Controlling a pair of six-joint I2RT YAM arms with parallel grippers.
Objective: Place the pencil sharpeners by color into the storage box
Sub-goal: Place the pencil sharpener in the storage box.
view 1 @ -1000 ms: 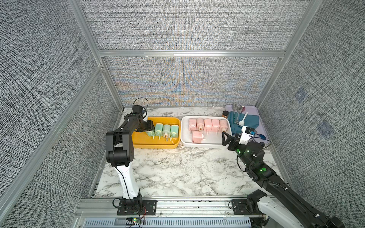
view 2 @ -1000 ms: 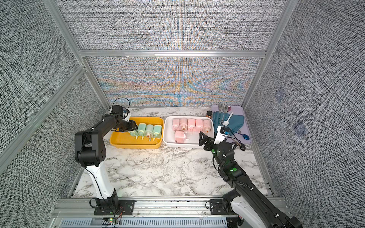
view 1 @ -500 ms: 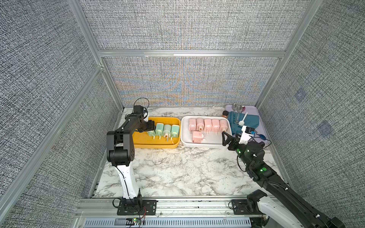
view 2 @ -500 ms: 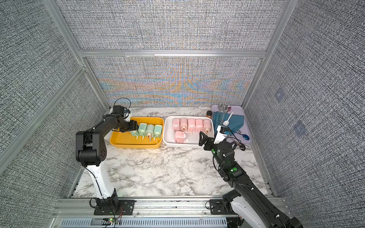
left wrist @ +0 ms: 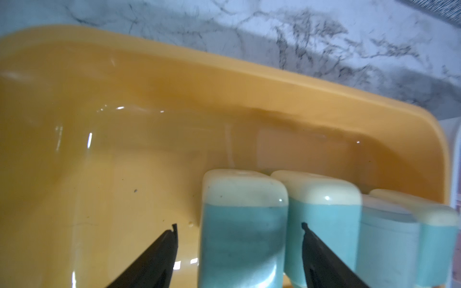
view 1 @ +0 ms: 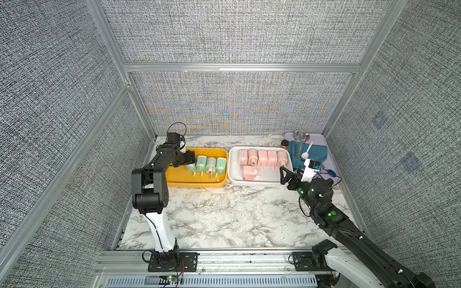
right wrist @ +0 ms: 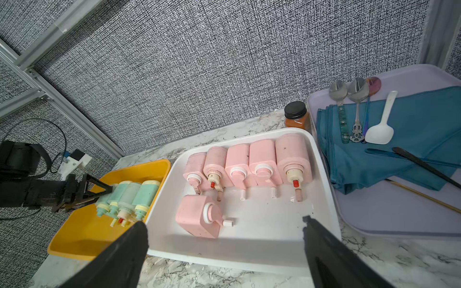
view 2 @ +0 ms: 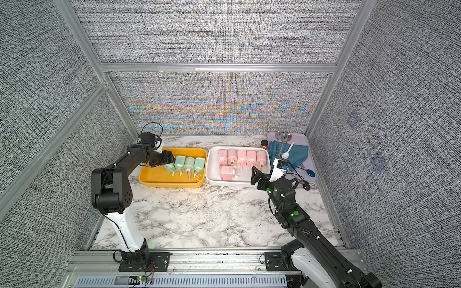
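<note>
Several mint green pencil sharpeners (view 1: 211, 164) lie side by side in the yellow tray (view 1: 197, 185). My left gripper (view 1: 191, 161) reaches into that tray. It is open, with its fingers on either side of the leftmost green sharpener (left wrist: 243, 234) and a small gap at each side. Several pink pencil sharpeners (view 1: 262, 157) lie in a row in the white tray (view 1: 257, 183), and one more pink one (view 1: 249, 172) lies in front of them. My right gripper (view 1: 283, 175) hovers open and empty at that tray's front right corner.
A lilac tray (view 1: 321, 138) at the back right holds a blue cloth (view 1: 314, 153), spoons and other utensils. A black-lidded spice jar (view 1: 284, 144) stands between it and the white tray. The enclosure walls stand close behind and beside the trays.
My left gripper's jaws have spread apart around the leftmost green sharpener, which stays lying in the yellow tray. The right arm has not moved.
</note>
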